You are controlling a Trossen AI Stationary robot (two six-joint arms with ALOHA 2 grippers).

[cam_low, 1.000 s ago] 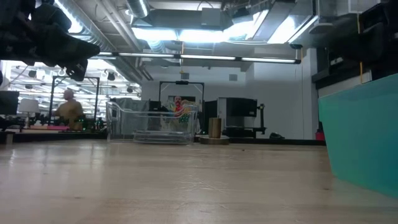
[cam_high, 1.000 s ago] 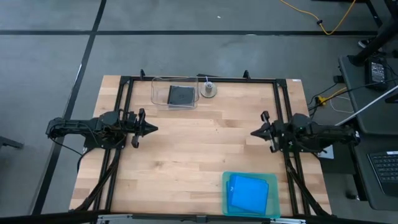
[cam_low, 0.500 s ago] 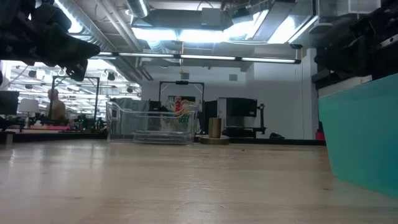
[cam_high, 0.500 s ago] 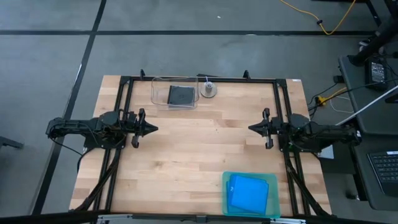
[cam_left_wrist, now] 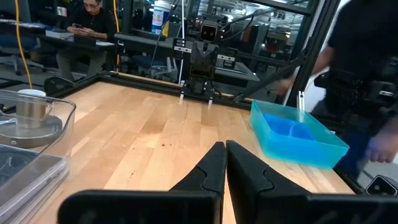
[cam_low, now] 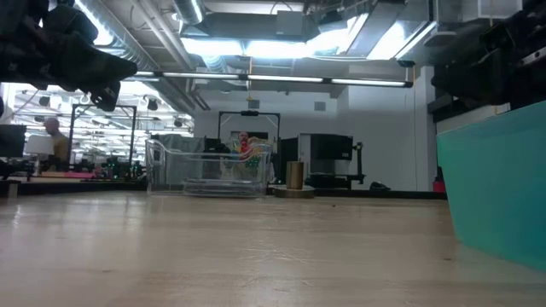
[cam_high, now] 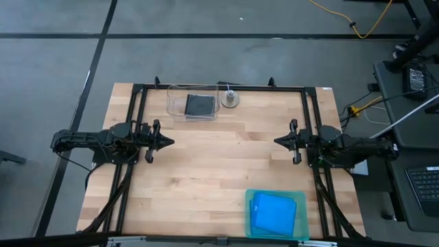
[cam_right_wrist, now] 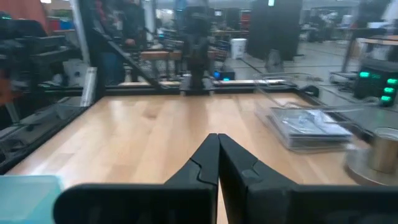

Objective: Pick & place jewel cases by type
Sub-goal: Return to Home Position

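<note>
Bright blue jewel cases (cam_high: 273, 211) lie stacked flat in the teal tray (cam_high: 250, 218) at the table's near right; the left wrist view shows them too (cam_left_wrist: 287, 128). A grey-black jewel case (cam_high: 199, 105) lies flat in the clear tub (cam_high: 175, 101) at the far edge, which also appears in the right wrist view (cam_right_wrist: 308, 127). My left gripper (cam_high: 170, 142) hovers shut at the table's left side, level and pointing right. My right gripper (cam_high: 276, 142) hovers shut at the right side, pointing left. Neither holds anything.
A small metal cup on a round base (cam_high: 231, 98) stands just right of the tub. A black frame (cam_high: 137, 123) runs along the table's edges. Bare wood lies between the two grippers. People are in the room beyond the table.
My right gripper has swung a little toward the table's far edge and now points straight at the left side; it stays shut. The cases, the tub and the tray have not moved.
</note>
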